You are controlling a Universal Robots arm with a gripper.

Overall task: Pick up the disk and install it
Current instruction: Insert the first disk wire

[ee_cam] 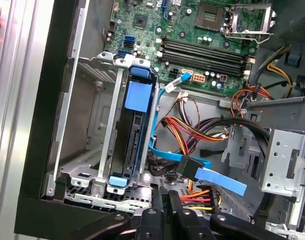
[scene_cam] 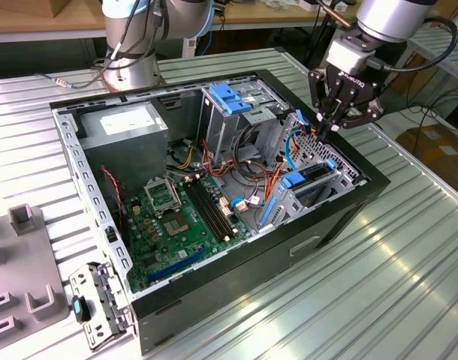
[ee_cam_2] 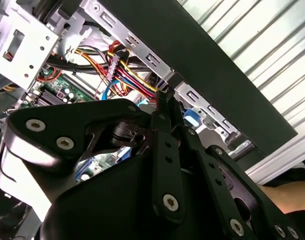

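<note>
One open computer case (scene_cam: 349, 206), one green board (scene_cam: 176, 225), one disk (ee_cam: 137, 135) with blue ends, one gripper (scene_cam: 328, 124), one grey box (scene_cam: 128, 124), one robot arm.

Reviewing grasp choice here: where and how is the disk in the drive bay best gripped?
Probably by its blue end tabs, coming from above. The disk stands on edge in the grey metal bay; the bay walls seem to cover its flat faces, leaving the blue-framed upper edge exposed.
</note>
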